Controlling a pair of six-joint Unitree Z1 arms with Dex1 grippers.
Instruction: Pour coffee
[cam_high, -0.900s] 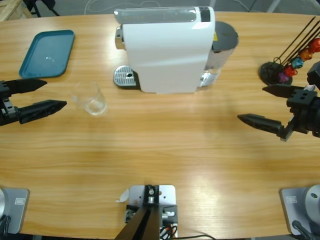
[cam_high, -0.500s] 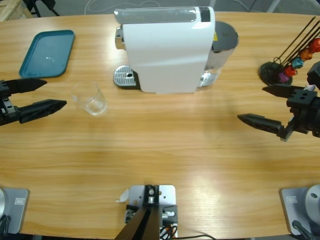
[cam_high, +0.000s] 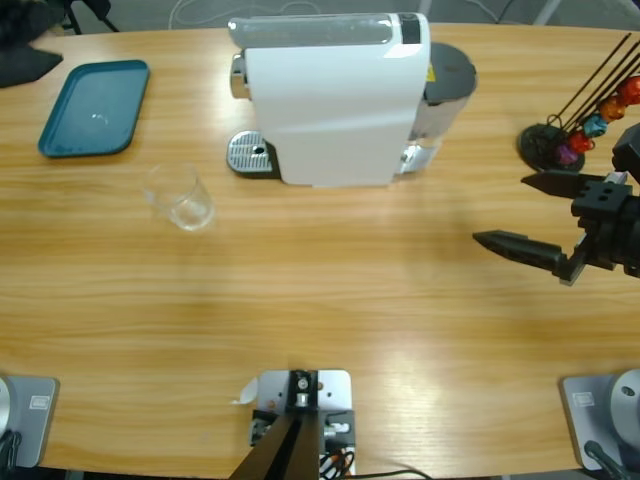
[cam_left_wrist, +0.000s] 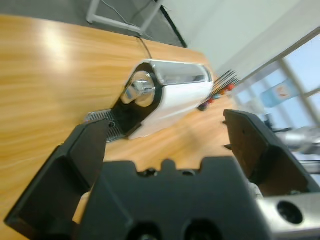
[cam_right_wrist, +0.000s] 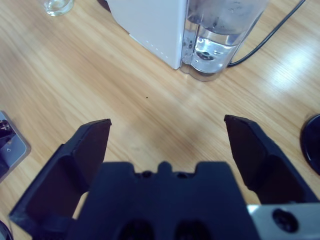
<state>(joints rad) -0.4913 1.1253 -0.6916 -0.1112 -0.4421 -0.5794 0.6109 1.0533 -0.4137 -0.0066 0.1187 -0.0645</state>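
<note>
A small clear glass (cam_high: 180, 197) stands on the table, left of the white coffee machine (cam_high: 335, 100) and near its metal drip tray (cam_high: 250, 153). There is no coffee in it. The right wrist view catches this glass (cam_right_wrist: 57, 5) at its top edge. My right gripper (cam_high: 502, 210) hovers open over bare wood at the right, aimed toward the machine (cam_right_wrist: 150, 25). My left gripper (cam_left_wrist: 165, 125) is open and empty, raised and looking along the table at the machine's spout end (cam_left_wrist: 175, 95). In the high view only a dark shape (cam_high: 25, 45) shows at the top left corner.
A teal tray (cam_high: 95, 107) lies at the far left. A black stand with coloured capsules (cam_high: 575, 130) sits at the far right behind my right gripper. The machine's water tank (cam_right_wrist: 220, 30) and its cable face my right gripper.
The left gripper has left its place at the table's left edge beside the glass; a dark shape now shows at the top left corner. The right gripper has barely shifted.
</note>
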